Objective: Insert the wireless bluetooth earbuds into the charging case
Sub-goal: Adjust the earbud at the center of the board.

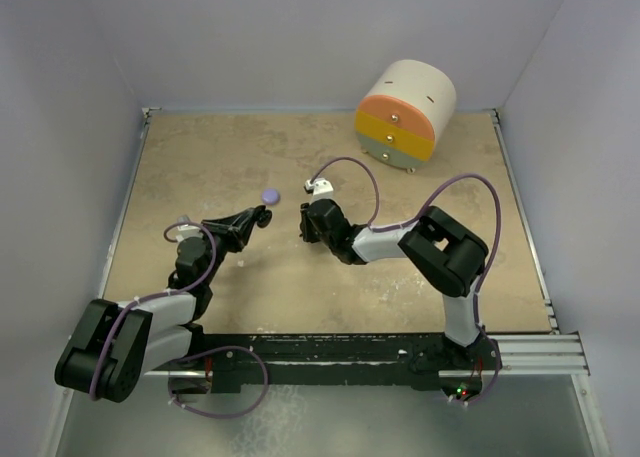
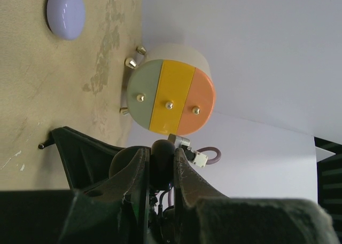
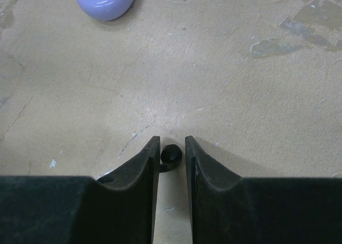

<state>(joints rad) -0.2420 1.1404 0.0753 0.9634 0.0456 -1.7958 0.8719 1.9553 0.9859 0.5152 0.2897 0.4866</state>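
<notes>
Top view of a tan table (image 1: 200, 157) with 2 arms reaching in from the near edge, tips turned toward each other near the middle, close but apart. On the left, the left claw (image 1: 264, 216), rolled onto its side, pointing right and nearly closed. In its wrist view, a dark shape in the slit between the fingers (image 2: 133, 172), not separable from the right arm behind, so no telling whether anything is held. To its right, the right claw (image 3: 171, 140), low over the table with a narrow gap, 1 finger on each side of a black earbud (image 3: 171, 155). Earbud lying on the surface at the fingertips and nearly filling the gap; firm pinch or not, impossible to tell. A round lavender case (image 1: 270, 195) flat on the table just beyond the left claw's tip on the far side, left of the right claw and apart from both. A drum-shaped drawer box (image 1: 405, 112) at the far right by the wall, on small brass feet, with 3 fronts in orange, yellow and grey-green and 1 knob on each.
</notes>
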